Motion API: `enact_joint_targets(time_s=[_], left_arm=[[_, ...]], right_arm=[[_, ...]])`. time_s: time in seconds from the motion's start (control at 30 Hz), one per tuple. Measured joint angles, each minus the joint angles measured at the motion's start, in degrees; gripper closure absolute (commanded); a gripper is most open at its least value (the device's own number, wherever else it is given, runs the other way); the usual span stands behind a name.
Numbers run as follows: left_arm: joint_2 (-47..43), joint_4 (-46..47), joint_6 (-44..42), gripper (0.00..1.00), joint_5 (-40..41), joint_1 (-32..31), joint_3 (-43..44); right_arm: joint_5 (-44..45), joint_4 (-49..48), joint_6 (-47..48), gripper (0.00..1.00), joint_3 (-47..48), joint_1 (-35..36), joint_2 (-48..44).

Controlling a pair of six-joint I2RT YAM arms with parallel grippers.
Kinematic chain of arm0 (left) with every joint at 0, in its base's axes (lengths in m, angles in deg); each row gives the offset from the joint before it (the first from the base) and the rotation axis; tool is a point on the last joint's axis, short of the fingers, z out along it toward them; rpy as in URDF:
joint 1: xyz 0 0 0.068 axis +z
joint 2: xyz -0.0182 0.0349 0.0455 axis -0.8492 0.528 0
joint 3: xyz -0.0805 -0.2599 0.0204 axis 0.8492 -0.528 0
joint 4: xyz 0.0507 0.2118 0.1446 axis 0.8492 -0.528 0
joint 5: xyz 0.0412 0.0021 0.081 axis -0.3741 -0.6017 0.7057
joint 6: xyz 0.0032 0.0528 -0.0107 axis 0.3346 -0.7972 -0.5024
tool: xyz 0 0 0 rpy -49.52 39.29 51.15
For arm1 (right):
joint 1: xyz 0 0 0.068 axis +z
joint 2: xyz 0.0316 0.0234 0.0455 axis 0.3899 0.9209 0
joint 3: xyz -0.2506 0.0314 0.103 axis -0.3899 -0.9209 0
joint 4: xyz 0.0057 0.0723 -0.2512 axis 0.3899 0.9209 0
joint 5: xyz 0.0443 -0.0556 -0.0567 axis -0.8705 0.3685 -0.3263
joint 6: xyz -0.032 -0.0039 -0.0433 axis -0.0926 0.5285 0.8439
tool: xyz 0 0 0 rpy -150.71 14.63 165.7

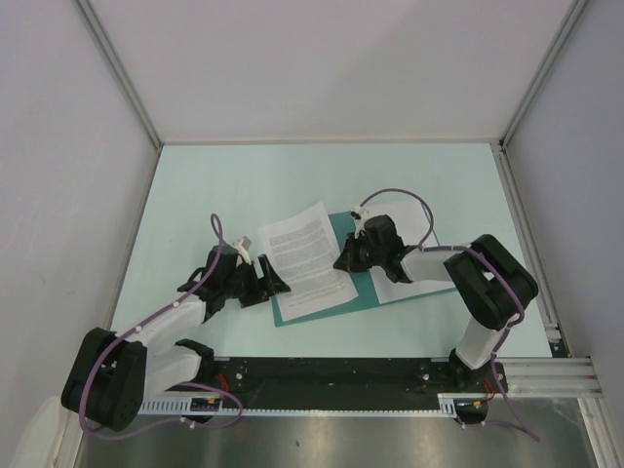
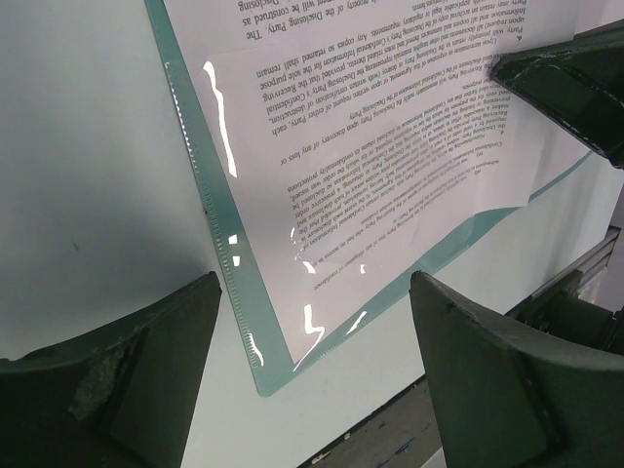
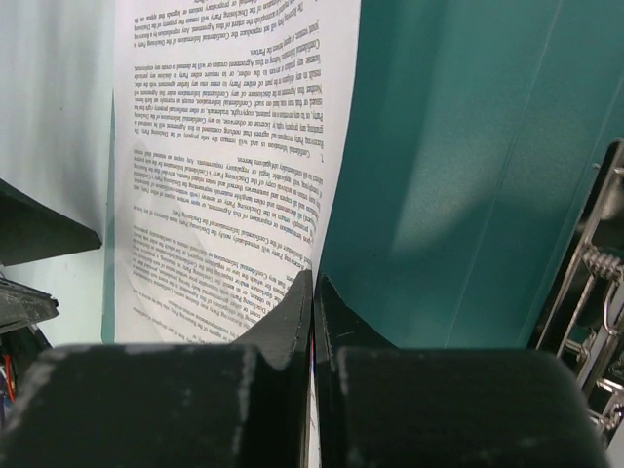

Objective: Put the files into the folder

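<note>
Printed file lies lengthwise near-to-far, far end tilted left.

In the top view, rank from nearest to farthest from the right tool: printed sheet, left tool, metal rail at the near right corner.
1. The printed sheet: pinched in the right tool, on its left.
2. The left tool: across the sheet, farther left.
3. The metal rail: near right corner, farthest.

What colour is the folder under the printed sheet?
Teal green; the folder shows best in the right wrist view.
</note>
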Motion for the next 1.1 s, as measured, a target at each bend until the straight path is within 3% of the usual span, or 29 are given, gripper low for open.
enact_joint_targets(time_s=[0.1, 0.27, 0.53, 0.63, 1.1], left_arm=[[0.0, 0.0, 0.0, 0.14, 0.0, 0.0, 0.0], [0.0, -0.2, -0.1, 0.14, 0.0, 0.0, 0.0], [-0.2, -0.4, -0.1, 0.14, 0.0, 0.0, 0.0], [-0.2, -0.4, -0.1, 0.14, 0.0, 0.0, 0.0], [-0.2, -0.5, 0.0, 0.14, 0.0, 0.0, 0.0]], right_arm=[[0.7, 0.1, -1.1, 0.82, -1.0, 0.1, -1.0], [1.0, 0.5, -1.0, 0.79, -1.2, -0.2, -1.8], [1.6, 2.4, 0.5, 0.89, -1.5, -0.7, -2.7], [1.9, 2.4, 0.5, 1.00, -2.4, -0.6, -3.0], [5.2, -1.0, -4.5, 1.00, -6.5, 2.9, -4.4]])
